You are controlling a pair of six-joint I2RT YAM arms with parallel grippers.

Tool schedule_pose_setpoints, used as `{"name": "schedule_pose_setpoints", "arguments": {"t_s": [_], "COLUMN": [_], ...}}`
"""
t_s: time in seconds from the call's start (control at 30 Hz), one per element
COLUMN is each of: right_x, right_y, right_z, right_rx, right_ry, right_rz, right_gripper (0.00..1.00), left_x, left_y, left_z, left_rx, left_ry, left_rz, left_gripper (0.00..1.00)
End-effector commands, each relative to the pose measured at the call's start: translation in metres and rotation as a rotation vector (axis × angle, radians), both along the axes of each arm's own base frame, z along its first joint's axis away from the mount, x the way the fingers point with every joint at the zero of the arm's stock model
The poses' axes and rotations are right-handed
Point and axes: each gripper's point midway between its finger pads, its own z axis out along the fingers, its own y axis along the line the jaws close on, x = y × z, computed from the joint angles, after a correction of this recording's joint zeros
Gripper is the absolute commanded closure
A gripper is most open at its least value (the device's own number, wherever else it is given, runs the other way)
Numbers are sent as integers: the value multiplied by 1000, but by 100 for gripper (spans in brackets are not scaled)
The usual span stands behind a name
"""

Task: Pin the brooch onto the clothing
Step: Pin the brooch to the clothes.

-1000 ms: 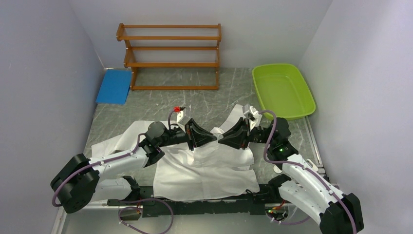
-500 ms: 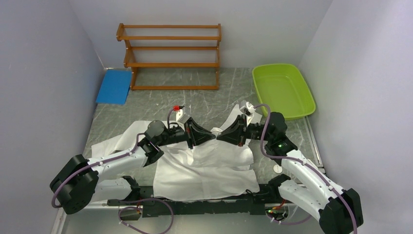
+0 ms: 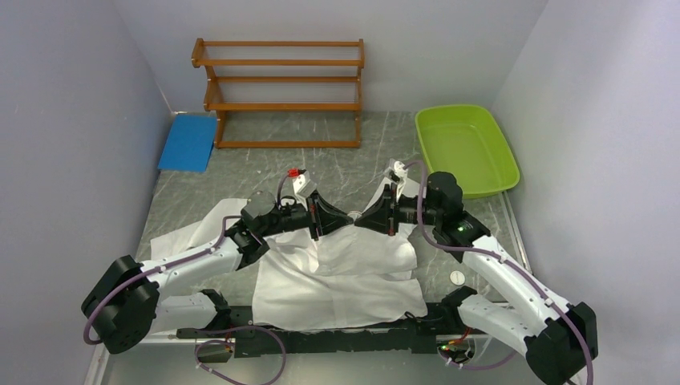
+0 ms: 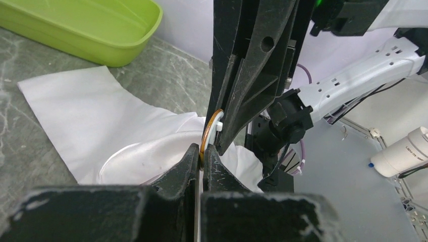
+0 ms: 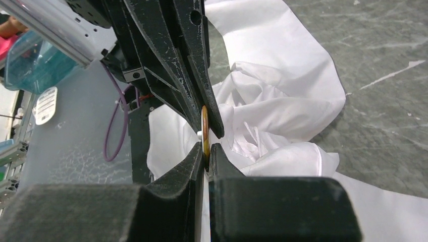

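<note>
The brooch (image 4: 210,130) is a thin round disc with a golden rim, seen edge-on. Both grippers meet tip to tip on it above the middle of the clothing (image 3: 345,277), a white crumpled shirt spread on the table. My left gripper (image 4: 202,152) is shut on the disc's lower edge. My right gripper (image 5: 206,151) is shut on the brooch (image 5: 204,126) from the opposite side. In the top view the left gripper (image 3: 343,222) and right gripper (image 3: 362,223) touch noses, and the brooch is too small to make out there. Bunched white cloth (image 5: 272,106) lies just beneath.
A wooden rack (image 3: 281,88) stands at the back, a blue pad (image 3: 187,142) to its left. A green tub (image 3: 465,148) sits at the back right. A small white round object (image 3: 457,277) lies beside the shirt's right edge. A white bottle (image 4: 404,151) stands off the table.
The right gripper has closed onto the brooch. Both wrists have shifted slightly toward the back, with the tips staying together.
</note>
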Motion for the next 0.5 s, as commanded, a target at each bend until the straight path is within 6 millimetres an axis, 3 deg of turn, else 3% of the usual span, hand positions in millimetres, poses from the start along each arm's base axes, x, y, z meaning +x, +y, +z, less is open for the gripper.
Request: {"name": "schedule_pose_setpoints", "arguments": {"t_s": [0.0, 0.27, 0.47], "right_x": [14, 23, 22], "right_y": [5, 14, 18], "right_z": [1, -11, -11], "right_rx": [-69, -170, -187], "right_ry": [-24, 30, 10], "right_rz": [-53, -89, -81], "right_gripper": [92, 90, 99], "left_x": [-12, -11, -11], "left_y": [-7, -10, -9], "left_z": [40, 40, 40], "left_rx": [-56, -17, -3], "left_ry": [-83, -72, -86], "left_rz": [-58, -72, -66], "left_gripper": [97, 97, 97]}}
